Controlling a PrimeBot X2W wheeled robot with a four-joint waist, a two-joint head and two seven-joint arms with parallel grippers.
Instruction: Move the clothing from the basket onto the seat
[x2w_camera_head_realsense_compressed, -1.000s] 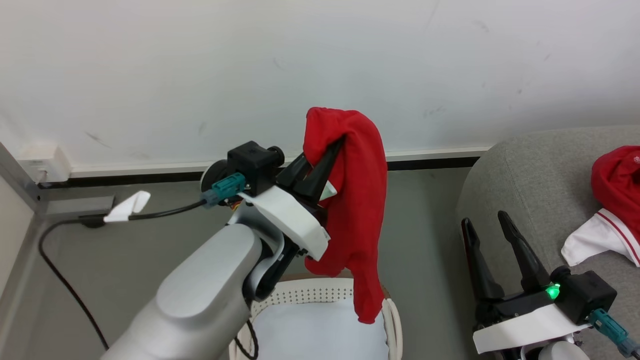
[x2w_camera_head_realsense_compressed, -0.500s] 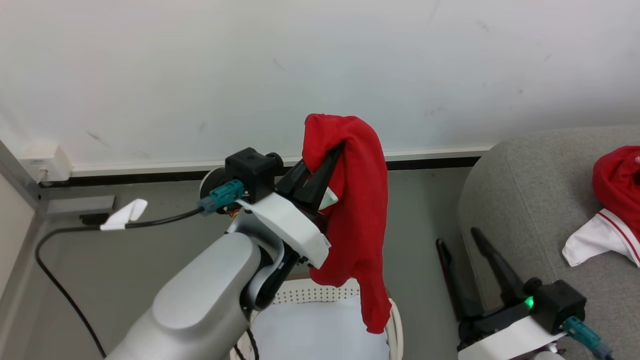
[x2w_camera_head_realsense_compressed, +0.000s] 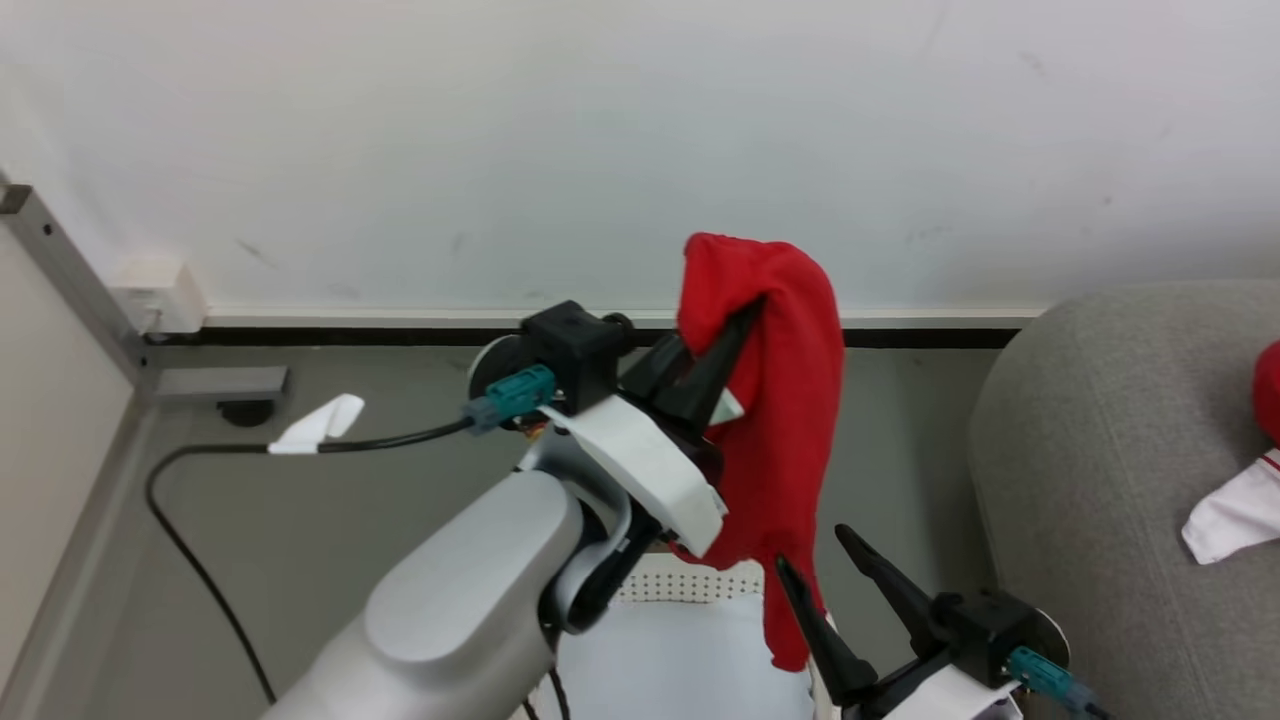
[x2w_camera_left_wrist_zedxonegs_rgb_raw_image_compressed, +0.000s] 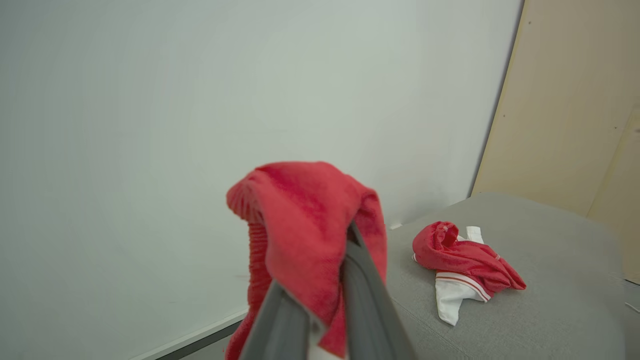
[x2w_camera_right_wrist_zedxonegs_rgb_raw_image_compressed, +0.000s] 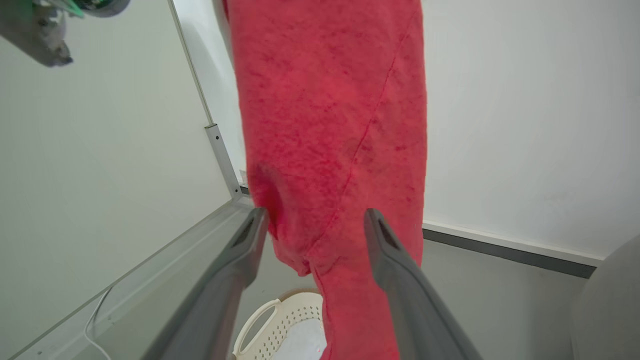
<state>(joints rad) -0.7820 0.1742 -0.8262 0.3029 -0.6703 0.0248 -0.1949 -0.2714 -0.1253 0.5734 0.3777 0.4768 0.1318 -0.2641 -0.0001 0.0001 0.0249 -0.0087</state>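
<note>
My left gripper (x2w_camera_head_realsense_compressed: 738, 318) is shut on a red garment (x2w_camera_head_realsense_compressed: 785, 420), holding it high above the basket (x2w_camera_head_realsense_compressed: 690, 583); the cloth drapes over the fingertips and hangs down to the basket's right rim. In the left wrist view the garment (x2w_camera_left_wrist_zedxonegs_rgb_raw_image_compressed: 305, 225) covers the fingertips. My right gripper (x2w_camera_head_realsense_compressed: 810, 550) stands open at the lower right, its fingers on either side of the hanging end; in the right wrist view the garment (x2w_camera_right_wrist_zedxonegs_rgb_raw_image_compressed: 335, 135) hangs between the fingers (x2w_camera_right_wrist_zedxonegs_rgb_raw_image_compressed: 247, 237). Another red-and-white garment (x2w_camera_left_wrist_zedxonegs_rgb_raw_image_compressed: 462, 262) lies on the grey seat (x2w_camera_head_realsense_compressed: 1110, 450), and its white part (x2w_camera_head_realsense_compressed: 1225, 510) shows in the head view.
A white wall with a dark skirting runs behind. A black cable (x2w_camera_head_realsense_compressed: 200, 480) with a white tag crosses the grey floor at left. A metal post (x2w_camera_head_realsense_compressed: 70, 270) stands at far left. A pale liner (x2w_camera_head_realsense_compressed: 680, 660) lies in the basket.
The camera has turned left, shifting the whole picture right. My right gripper has swung left from beside the seat to the garment's hanging end. The left gripper still holds the garment up.
</note>
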